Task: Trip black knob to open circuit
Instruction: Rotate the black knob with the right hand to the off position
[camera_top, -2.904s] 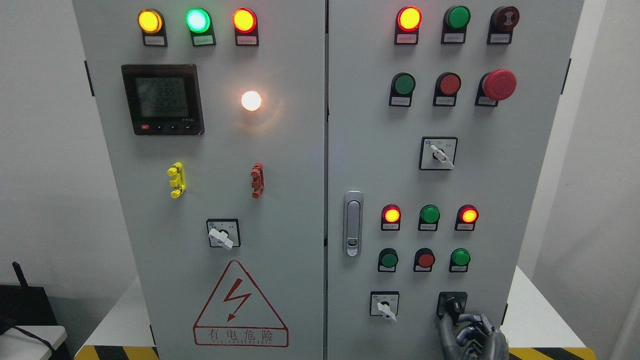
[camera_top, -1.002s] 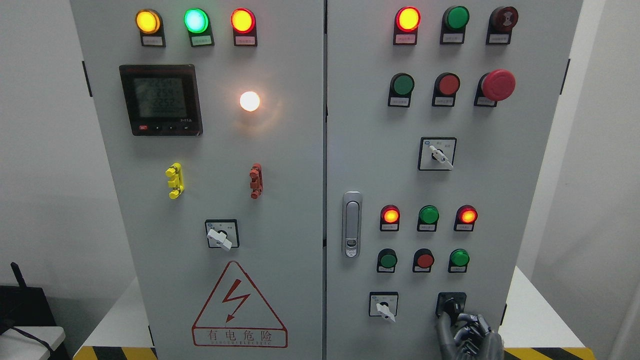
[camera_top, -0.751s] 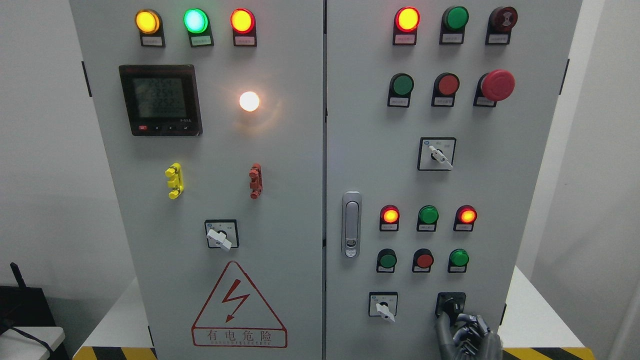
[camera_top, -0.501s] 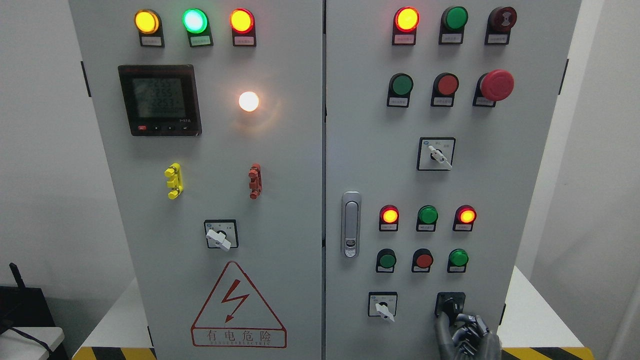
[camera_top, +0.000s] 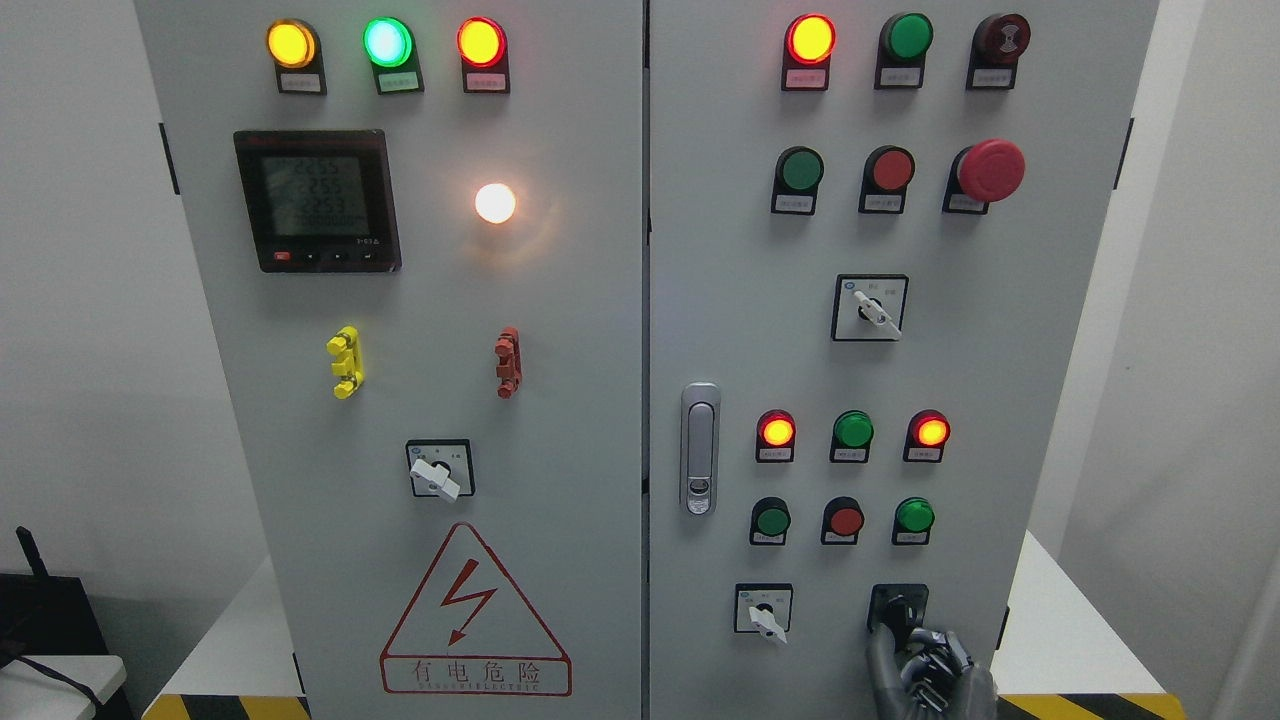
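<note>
Black knob (camera_top: 898, 610) beside white selector (camera_top: 765, 616).

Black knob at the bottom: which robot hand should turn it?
Right. The right hand is already at the black knob, fingers curled by it, though actual grip is unclear. The left hand isn't in view.

Warning triangle (camera_top: 475, 612) on cabinet door reads "有电危险".
</note>
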